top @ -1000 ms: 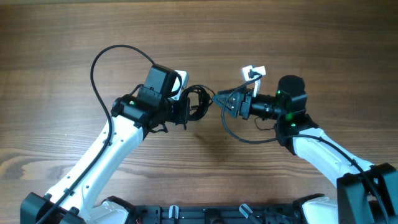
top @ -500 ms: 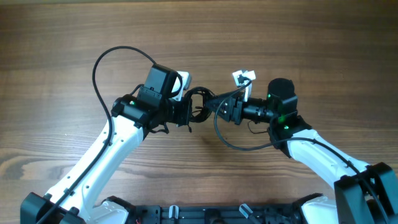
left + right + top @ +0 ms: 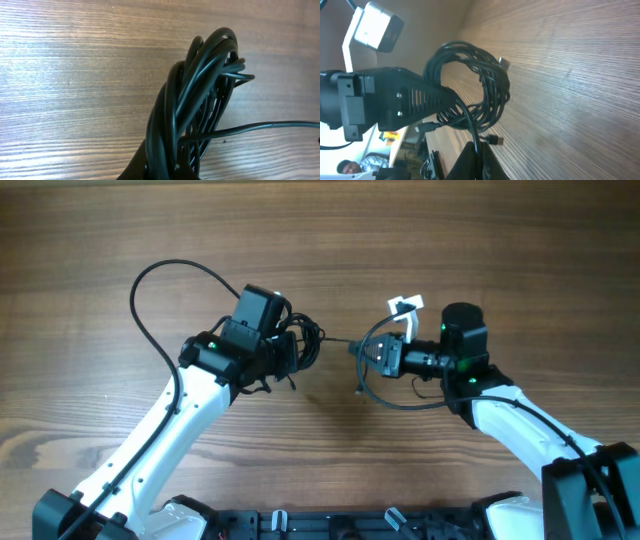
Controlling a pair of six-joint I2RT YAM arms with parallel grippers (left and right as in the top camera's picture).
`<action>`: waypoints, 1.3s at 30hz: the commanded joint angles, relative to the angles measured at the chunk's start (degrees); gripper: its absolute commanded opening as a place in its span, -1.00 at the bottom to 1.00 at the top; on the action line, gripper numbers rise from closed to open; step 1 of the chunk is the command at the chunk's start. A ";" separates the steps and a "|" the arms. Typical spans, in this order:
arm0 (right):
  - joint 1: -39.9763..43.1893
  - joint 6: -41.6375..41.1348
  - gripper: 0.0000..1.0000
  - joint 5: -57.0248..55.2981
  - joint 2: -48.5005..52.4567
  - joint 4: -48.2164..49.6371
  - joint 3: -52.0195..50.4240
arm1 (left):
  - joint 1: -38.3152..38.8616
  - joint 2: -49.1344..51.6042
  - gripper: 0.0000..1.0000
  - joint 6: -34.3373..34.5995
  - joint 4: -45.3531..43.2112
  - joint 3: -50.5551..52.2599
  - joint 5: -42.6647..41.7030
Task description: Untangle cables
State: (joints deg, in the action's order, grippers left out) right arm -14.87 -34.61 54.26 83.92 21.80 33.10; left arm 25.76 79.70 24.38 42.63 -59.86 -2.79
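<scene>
- At bottom centre of the right wrist view, the right gripper (image 3: pixel 476 161) is clamped fully together on one thin strand (image 3: pixel 474 135). Nothing else looks caught in the jaws.
- That strand runs up from the jaws straight into the coil of cables (image 3: pixel 480 85). Overhead it shows as a nearly straight line across the gap between the two grippers, mid-frame.
- The left gripper (image 3: pixel 290 352), just left of centre overhead, is closed on the coil itself. Its wrist view shows the bundle pinched at the bottom edge, with the loops fanning toward the upper right.
- My read on the split: left anchors the bundle, and right takes a single cord to draw it out. With the grippers facing each other, the pull line is straight.
- One plug (image 3: pixel 504 62) sticks out at the coil's upper right. A second plug (image 3: pixel 493 139) hangs low, just beside the right jaws, so a free end is close to the pinch point.
- The loops are wound through each other, not laid side by side. The risk is that a straight pull cinches the tangle instead of freeing the strand.
- I can't tell whether the coil touches the table (image 3: pixel 75 75) or hangs just above it.
- Task is early: one strand picked out, the rest one bundle.
</scene>
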 commanded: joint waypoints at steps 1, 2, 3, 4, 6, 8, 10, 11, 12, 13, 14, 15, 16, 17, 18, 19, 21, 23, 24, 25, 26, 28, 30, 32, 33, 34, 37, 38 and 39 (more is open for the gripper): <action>0.59 0.31 -0.91 1.14 -0.13 -0.74 0.11 | -0.90 -0.83 -0.92 2.03 -2.01 -0.31 1.38; 0.66 1.20 -0.91 -0.72 -0.13 -2.12 0.11 | -0.90 -0.83 -0.92 2.03 -2.32 -0.31 1.29; 0.66 1.64 -0.91 -3.58 -0.13 -3.82 0.11 | -0.90 -0.83 -0.92 1.99 -2.32 -0.31 1.05; 0.66 1.60 -0.91 -5.95 -0.13 -5.29 0.11 | -0.90 -0.83 -0.92 1.92 -2.32 -0.31 0.37; 0.63 1.62 -0.92 -5.70 -0.13 -5.68 0.11 | -0.83 -0.83 -0.92 -0.39 -2.60 -0.31 -3.69; 0.59 1.62 -0.91 -0.48 -0.13 -3.52 0.11 | -0.39 -0.83 -0.92 -9.03 -3.43 -0.31 -11.21; 0.57 1.38 -0.91 3.45 -0.13 -1.95 0.11 | 0.48 -0.83 -0.92 -11.23 -4.26 -0.31 -12.39; 0.44 0.98 -0.91 4.57 -0.13 -1.68 0.11 | 0.96 -0.83 -0.92 -11.21 -4.83 -0.31 -12.41; 0.15 0.11 -0.92 5.16 -0.13 -1.68 0.11 | 1.51 -0.83 -0.92 -11.19 -5.51 -0.31 -12.41; -0.31 -0.87 -0.91 5.51 -0.13 -1.68 0.11 | 2.10 -0.83 -0.92 -11.19 -6.19 -0.31 -12.41; -1.49 -1.66 -0.91 5.92 -0.13 -1.09 0.11 | 3.28 -0.83 -0.92 -11.19 -7.39 -0.31 -12.41; -2.40 -1.88 -0.91 6.08 -0.13 -0.11 0.11 | 4.46 -0.83 -0.92 -11.32 -8.37 -0.31 -12.39; -3.17 -2.25 -0.91 6.05 -0.13 0.72 0.11 | 5.53 -0.83 -0.92 -12.00 -8.92 -0.31 -12.39; -4.02 -3.43 -0.91 6.08 -0.13 2.32 0.11 | 6.27 -0.83 -0.92 -12.24 -9.14 -0.31 -12.15; -4.57 -4.52 -0.91 6.05 -0.13 3.72 0.11 | 6.99 -0.83 -0.92 -12.22 -9.27 -0.31 -11.74; -5.09 -5.44 -0.91 6.08 -0.13 5.64 0.11 | 7.43 -0.83 -0.92 -12.24 -9.25 -0.31 -11.72; -5.77 -6.08 -0.91 5.42 -0.13 9.14 0.11 | 8.17 -0.83 -0.92 -12.24 -9.05 -0.31 -11.74; -5.79 -6.62 -0.91 -0.66 -0.13 8.83 0.11 | 9.01 -0.83 -0.92 -12.24 -9.05 -0.31 -11.80; -5.79 -7.91 -0.91 -3.87 -0.13 8.35 0.11 | 9.70 -0.83 -0.92 -12.31 -9.05 -0.31 -12.31; -5.81 -8.26 -0.91 -4.81 -0.13 8.35 0.11 | 9.97 -0.83 -0.92 -13.00 -9.05 -0.31 -13.38; -5.81 -9.16 -0.91 -5.57 -0.13 8.39 0.11 | 10.34 -0.83 -0.92 -14.86 -9.07 -0.31 -15.72; -5.81 -9.75 -0.91 -6.43 -0.13 8.37 0.11 | 10.91 -0.83 -0.92 -16.76 -9.27 -0.31 -19.63; -5.81 -10.60 -0.87 -8.04 -0.13 8.04 0.11 | 11.58 -0.83 -0.92 -16.72 -9.97 -0.31 -22.82; -5.79 -10.58 -0.80 -9.99 -0.13 7.82 0.11 | 12.15 -0.83 -0.92 -16.74 -10.36 -0.31 -25.64; -5.79 -10.60 -0.78 -10.60 -0.13 7.82 0.11 | 12.28 -0.83 -0.92 -16.74 -10.29 -0.31 -26.21; -5.79 -10.58 -0.74 -11.08 -0.13 7.82 0.11 | 12.39 -0.83 -0.92 -16.72 -10.12 -0.31 -26.43; -5.79 -10.54 -0.54 -11.89 -0.13 7.82 0.11 | 12.37 -0.83 -0.92 -16.68 -9.14 -0.31 -26.58; -5.79 -10.56 -0.41 -11.80 -0.13 7.82 0.11 | 12.24 -0.83 -0.92 -16.65 -9.03 -0.31 -26.58; -5.73 -10.56 -0.26 -11.37 -0.13 7.80 0.11 | 12.11 -0.85 -0.92 -16.41 -9.05 -0.33 -26.51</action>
State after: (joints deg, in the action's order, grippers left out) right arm -20.60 -44.86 46.48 83.90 28.80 33.08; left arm 36.38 79.68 9.96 32.84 -59.81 -21.56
